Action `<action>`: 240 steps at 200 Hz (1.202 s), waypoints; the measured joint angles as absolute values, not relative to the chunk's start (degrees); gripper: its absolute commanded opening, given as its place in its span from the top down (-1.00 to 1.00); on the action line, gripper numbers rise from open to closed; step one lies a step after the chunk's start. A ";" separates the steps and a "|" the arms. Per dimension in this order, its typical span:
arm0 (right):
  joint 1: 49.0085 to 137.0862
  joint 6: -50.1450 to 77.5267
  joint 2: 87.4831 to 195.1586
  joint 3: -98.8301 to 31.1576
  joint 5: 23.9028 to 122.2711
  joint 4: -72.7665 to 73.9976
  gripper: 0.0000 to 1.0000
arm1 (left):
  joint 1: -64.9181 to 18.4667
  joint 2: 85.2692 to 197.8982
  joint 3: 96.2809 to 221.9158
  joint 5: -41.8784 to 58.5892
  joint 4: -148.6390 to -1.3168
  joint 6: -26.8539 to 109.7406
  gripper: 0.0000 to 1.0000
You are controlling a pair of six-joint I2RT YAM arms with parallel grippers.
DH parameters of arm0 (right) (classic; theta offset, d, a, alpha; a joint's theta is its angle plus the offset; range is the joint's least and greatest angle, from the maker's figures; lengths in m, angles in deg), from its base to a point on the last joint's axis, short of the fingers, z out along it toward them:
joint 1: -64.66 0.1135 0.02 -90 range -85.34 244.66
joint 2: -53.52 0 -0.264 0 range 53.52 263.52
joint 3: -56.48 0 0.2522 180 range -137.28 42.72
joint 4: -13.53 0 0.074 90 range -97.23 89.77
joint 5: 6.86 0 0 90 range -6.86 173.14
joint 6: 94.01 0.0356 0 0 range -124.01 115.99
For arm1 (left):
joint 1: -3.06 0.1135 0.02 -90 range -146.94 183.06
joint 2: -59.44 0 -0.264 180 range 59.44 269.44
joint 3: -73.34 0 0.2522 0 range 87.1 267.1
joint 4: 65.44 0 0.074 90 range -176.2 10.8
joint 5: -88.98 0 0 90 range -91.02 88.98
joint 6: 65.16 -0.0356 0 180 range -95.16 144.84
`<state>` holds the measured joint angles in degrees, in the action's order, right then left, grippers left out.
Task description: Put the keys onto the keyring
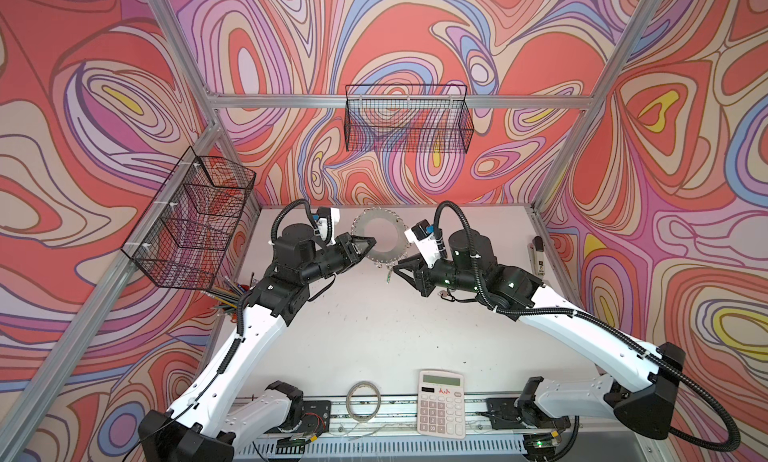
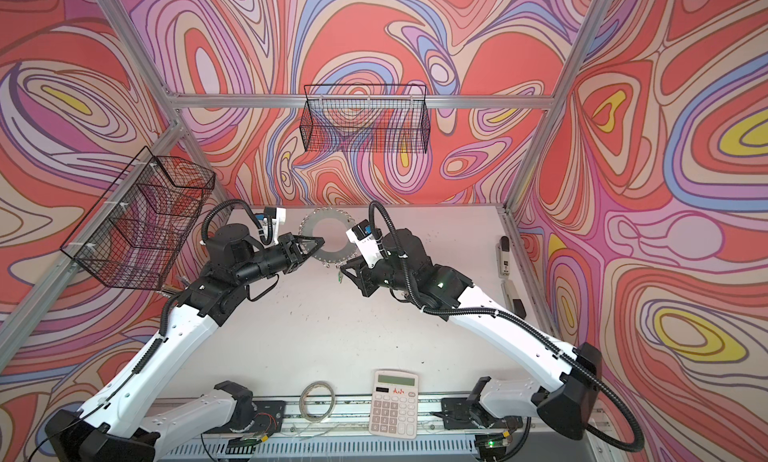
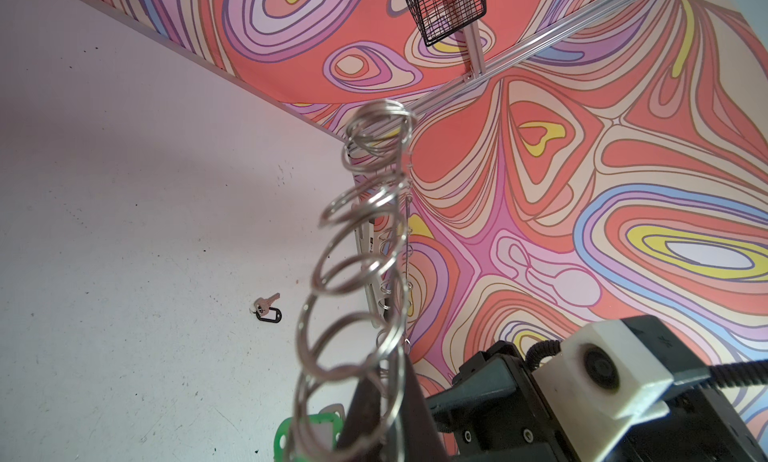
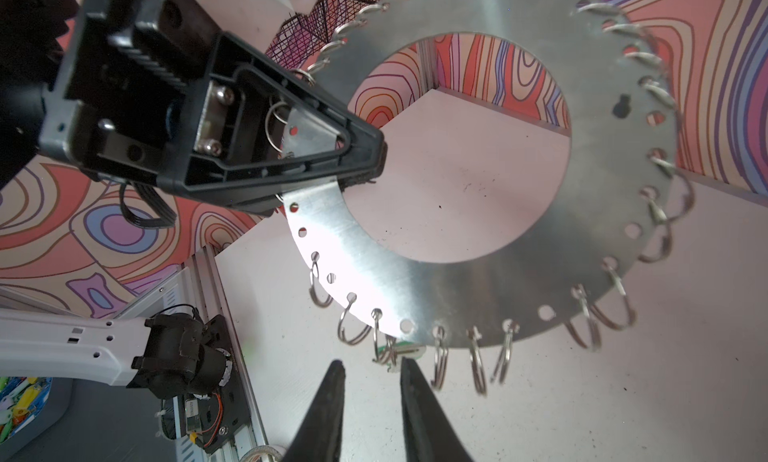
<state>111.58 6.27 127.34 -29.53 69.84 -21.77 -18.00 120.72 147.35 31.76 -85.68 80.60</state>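
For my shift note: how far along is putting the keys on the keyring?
Partly done: the green-tagged key hangs from a loop on the keyring. In hand: the left gripper clamps the keyring in its jaws, off the table; the right gripper, jaws open, sits beside that key. Left: the black-tagged key lies on the table.

In the left wrist view your keyring (image 3: 384,106) is edge-on and blurred, and the green-tagged key (image 3: 322,433) is cut by the frame edge behind its loops. In both top views that key is a mere sliver at the keyring's near rim. The black-tagged key (image 3: 268,310) is tiny; from above it seems hidden under the right arm (image 1: 469,248).
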 measured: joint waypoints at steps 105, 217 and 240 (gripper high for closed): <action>111.58 6.10 128.11 -27.32 70.93 -18.61 0.41 | -18.00 120.72 147.35 31.74 -85.92 80.85 1.00; 111.58 7.06 128.11 -25.51 71.19 -13.86 0.59 | -18.00 120.72 147.35 31.45 -85.88 81.17 1.00; 111.58 7.24 128.11 -25.18 71.35 -13.29 0.62 | -18.00 120.72 147.35 31.30 -85.88 81.35 1.00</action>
